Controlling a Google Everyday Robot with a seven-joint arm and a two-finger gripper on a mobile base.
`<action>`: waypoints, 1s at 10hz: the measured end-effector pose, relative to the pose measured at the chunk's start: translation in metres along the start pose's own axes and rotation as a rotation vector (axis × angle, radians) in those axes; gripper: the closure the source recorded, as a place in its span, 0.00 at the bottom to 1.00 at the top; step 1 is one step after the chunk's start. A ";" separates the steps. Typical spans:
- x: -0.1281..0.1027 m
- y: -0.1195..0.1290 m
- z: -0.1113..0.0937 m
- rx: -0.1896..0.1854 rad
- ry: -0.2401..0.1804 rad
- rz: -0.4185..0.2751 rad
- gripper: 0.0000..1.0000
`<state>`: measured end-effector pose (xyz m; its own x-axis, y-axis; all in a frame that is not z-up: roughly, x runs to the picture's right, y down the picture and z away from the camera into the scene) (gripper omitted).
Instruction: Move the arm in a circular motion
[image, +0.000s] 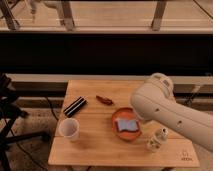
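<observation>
The arm (167, 109), large, cream-white and made of thick smooth tubular segments, enters from the right edge of the camera view and reaches up and leftward over the right half of the table (100, 151). Its rounded elbow joint sits highest, above the table's far right corner, and a broad segment dotted with small dark screw holes bulges from there toward the middle. The lower end of that segment hangs over the right rim of an orange plate (115, 131) and covers part of it. The gripper itself cannot be picked out: the bulk of the arm stands in front of the place where it would be, so whether it is open or closed cannot be told. The table is of pale wood planks, with a small printed mark (186, 158) near its front right corner. On the plate lies a blue-grey, roughly square pad (126, 124). Just to the right of the plate, below the arm, stands a small pale object with a darker top (157, 140); what it is cannot be told. At the front left stands an upright white cup (69, 129), and behind it a black oblong block (75, 106) lies at a slant. A small brown item (104, 100) lies between the block and the plate, nearer the far edge. Left of the table, dark stand legs (9, 112) rest on the floor.
</observation>
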<state>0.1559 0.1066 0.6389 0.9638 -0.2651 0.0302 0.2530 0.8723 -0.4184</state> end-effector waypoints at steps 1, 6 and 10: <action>0.003 -0.014 0.005 0.008 -0.005 -0.005 0.20; 0.021 -0.101 0.038 0.106 -0.011 -0.006 0.20; 0.039 -0.164 0.058 0.152 -0.008 0.050 0.20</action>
<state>0.1572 -0.0226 0.7613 0.9759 -0.2172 0.0206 0.2143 0.9366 -0.2772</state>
